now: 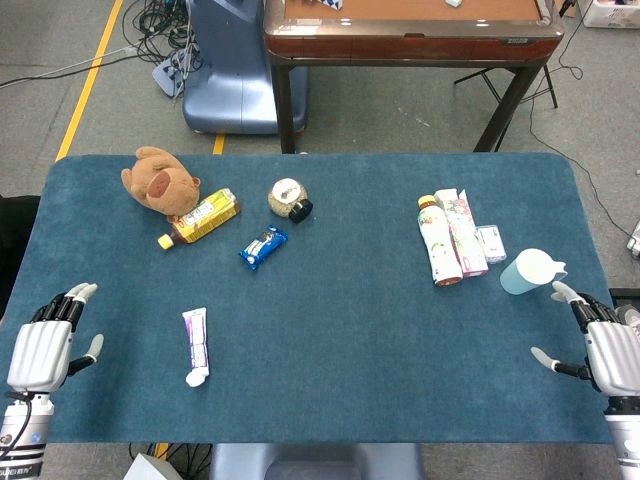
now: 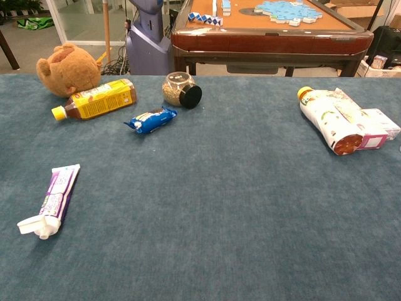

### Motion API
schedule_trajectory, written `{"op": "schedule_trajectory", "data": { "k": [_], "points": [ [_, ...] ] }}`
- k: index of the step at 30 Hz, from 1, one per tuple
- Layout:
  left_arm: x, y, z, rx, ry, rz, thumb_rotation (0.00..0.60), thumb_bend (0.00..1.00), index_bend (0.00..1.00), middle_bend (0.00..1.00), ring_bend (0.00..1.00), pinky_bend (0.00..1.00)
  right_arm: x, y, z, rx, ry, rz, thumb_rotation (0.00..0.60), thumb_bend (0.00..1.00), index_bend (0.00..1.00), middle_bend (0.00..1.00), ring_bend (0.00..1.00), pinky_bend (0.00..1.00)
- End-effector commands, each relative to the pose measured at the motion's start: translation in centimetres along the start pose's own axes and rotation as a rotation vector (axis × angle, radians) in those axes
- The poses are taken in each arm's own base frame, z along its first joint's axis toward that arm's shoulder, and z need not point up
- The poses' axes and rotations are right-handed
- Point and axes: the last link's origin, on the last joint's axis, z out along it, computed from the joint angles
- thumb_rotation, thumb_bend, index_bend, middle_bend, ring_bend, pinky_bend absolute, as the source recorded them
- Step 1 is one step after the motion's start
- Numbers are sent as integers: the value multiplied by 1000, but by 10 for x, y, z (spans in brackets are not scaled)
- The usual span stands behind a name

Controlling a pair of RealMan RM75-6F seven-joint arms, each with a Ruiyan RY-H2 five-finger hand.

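My left hand [image 1: 45,345] and right hand [image 1: 605,345] hover over the near corners of the blue-carpeted worktop [image 1: 340,300], fingers spread, holding nothing. The toothpaste [image 1: 196,345] lies nearest my left, the cup [image 1: 527,270] just beside my right. Grey floor and a wooden table [image 1: 410,30] lie beyond.

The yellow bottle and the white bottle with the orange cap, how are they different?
The yellow bottle has a yellow cap and yellow label; the white bottle has an orange cap and a pale printed wrap. The yellow bottle lies beside the teddy bear, on the left of the table; the white bottle lies against a pink carton on the right. Both lie on their sides, capped, and no robot hand touches them.
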Motion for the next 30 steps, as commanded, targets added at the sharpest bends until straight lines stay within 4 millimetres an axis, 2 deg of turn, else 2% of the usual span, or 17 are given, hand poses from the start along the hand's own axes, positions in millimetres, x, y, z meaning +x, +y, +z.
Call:
{"op": "schedule_trajectory", "data": {
  "k": [1,7,10,17,20,24,30],
  "points": [
    [-1,0,0,1,-2,0,600,321,137,162,169,253,0,-1,1,3,-1,0,600,28,118,260,177,210],
    [-1,-1,3,-14,-8,-2,600,321,141,166,169,253,6,-4,5,17,14,-15,600,27,118,260,177,210],
    [1,0,10,-42,-13,-15,600,321,192,175,170,253,16,-10,10,46,35,-34,600,28,118,260,177,210],
    [4,8,35,-191,-94,-81,600,324,243,215,176,253,46,-28,26,125,81,-68,600,28,118,260,177,210],
    [3,14,49,-262,-134,-105,600,395,268,250,176,253,54,-35,30,143,88,-71,600,27,118,260,177,210],
    [-1,22,66,-337,-209,-99,600,459,292,281,176,252,59,-41,34,159,89,-68,600,27,118,260,177,210],
    [-15,42,84,-437,-349,-79,600,474,300,310,176,163,59,-42,35,152,66,-79,600,27,118,260,177,210]
  ]
}}
